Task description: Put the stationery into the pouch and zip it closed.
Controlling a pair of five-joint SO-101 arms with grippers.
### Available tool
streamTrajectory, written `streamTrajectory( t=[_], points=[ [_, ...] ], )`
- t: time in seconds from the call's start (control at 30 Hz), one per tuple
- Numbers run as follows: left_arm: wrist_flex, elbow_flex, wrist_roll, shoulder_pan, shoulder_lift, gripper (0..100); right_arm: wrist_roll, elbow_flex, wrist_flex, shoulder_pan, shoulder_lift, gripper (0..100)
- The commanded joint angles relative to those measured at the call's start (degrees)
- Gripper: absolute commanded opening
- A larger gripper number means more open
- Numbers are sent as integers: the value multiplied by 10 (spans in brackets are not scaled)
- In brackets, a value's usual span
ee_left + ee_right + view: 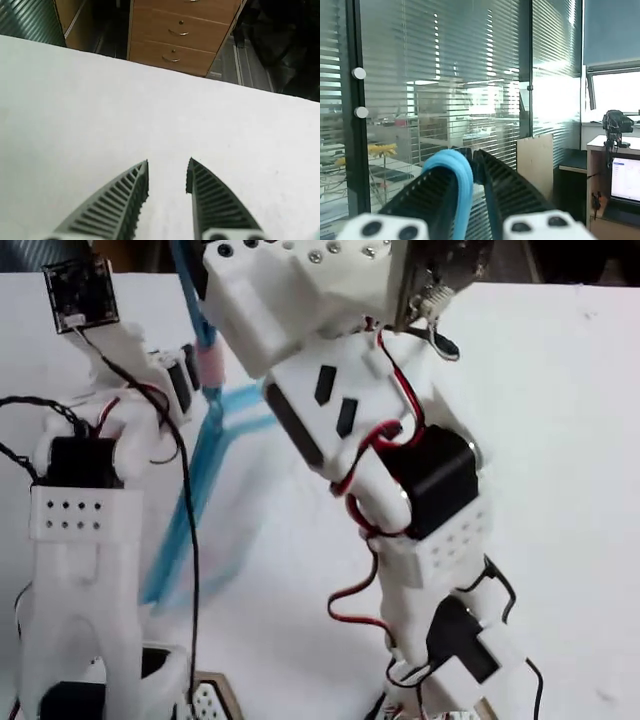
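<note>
A pouch (196, 495) with blue edging and a see-through body hangs above the white table (560, 390), and its blue edge runs up out of the top of the high view. A small pink piece (211, 365) sits on that edge. My right gripper (470, 155) is raised off the table, faces the room, and is shut on a blue edge (454, 172) of the pouch. My left gripper (167, 167) is open over bare table with nothing between its fingers. In the high view it (183, 377) is right beside the hanging pouch.
The raised right arm (400, 470) looms over the middle of the table, with red and black cables along it. The left arm (85, 510) stands at the left. A wooden drawer cabinet (185, 35) lies beyond the table's far edge.
</note>
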Motion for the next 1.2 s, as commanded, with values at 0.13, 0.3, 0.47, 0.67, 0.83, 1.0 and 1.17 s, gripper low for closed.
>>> streamTrajectory(
  t=[0.13, 0.3, 0.47, 0.67, 0.83, 1.0, 1.17],
  points=[
    [159, -113, -62, -73, -75, 153, 1, 23, 0, 1, -17, 17],
    [269, -202, -139, -148, -167, 153, -1, 53, -4, -1, -16, 17],
    [384, -269, -178, -114, -265, 154, -1, 91, -4, 2, -16, 17],
    [413, -222, -177, 26, -375, 154, -1, 134, -31, 2, -20, 17],
    [365, -121, -170, 12, -401, 157, -1, 113, -29, 1, -22, 17],
    [294, -52, -86, -71, -400, 249, 2, 115, -29, 1, -36, 17],
    [257, -17, -33, -72, -400, 269, 2, 116, -28, 1, -44, 17]
  ],
)
